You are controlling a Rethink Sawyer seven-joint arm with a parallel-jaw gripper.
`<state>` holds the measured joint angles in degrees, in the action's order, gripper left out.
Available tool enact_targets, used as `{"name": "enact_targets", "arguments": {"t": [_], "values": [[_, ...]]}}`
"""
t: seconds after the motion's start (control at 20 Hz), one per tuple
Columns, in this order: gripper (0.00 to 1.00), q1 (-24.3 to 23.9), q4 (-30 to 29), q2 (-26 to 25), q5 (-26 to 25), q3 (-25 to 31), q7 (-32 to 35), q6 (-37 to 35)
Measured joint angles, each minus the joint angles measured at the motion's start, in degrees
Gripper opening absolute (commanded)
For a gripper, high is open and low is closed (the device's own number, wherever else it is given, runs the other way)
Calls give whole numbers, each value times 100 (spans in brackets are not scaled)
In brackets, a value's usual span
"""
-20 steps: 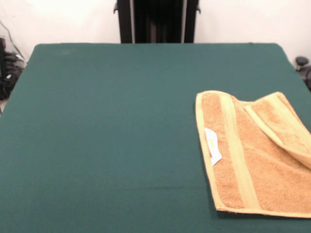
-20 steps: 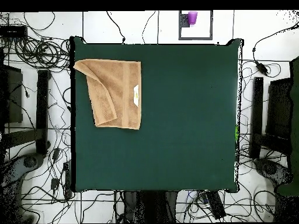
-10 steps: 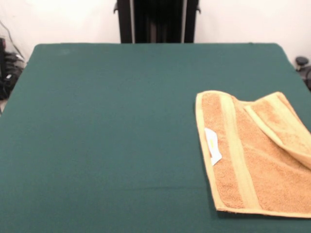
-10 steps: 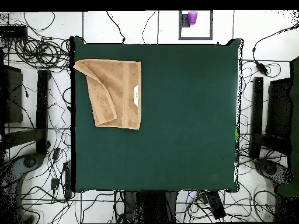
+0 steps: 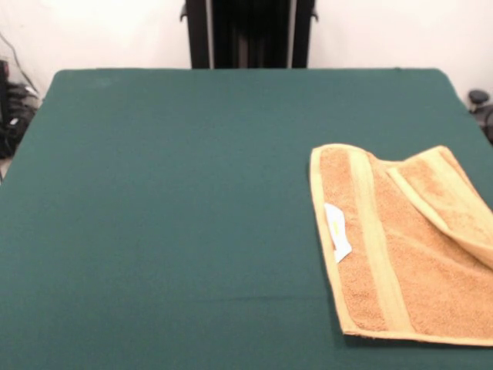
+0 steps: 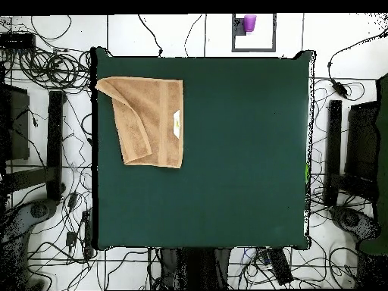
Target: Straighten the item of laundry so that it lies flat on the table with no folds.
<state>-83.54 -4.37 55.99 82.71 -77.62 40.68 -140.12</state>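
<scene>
Spreading across most of the front view and the middle of the overhead view, the dark green table (image 5: 169, 216) is seen; at its far side in the front view only the black pedestal (image 5: 248, 32) is shown, and the pincer itself is caught by neither camera, so its state cannot be told and no place can be given relative to it; the orange-tan hand towel (image 5: 400, 254) is laid near the table's right edge in the front view, close to the near corner, which is the upper left corner in the overhead view (image 6: 148, 121); one side is doubled over in a slanting flap (image 5: 451, 196), so the task is judged unfinished; a small white label (image 5: 337, 231) is seen by the hemmed edge; if the flap is pulled outward, the towel could be dragged off the nearby edge; if both layers are pinched, the fold would only be shifted.
</scene>
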Motion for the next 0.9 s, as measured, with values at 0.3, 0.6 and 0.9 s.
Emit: {"name": "enact_targets", "arguments": {"t": [0.3,0.6,0.9], "values": [[100,255,0,12,0,-61,0,0],[100,621,1,51,242,-186,0,-1],[100,848,1,72,572,-394,0,-1]]}}
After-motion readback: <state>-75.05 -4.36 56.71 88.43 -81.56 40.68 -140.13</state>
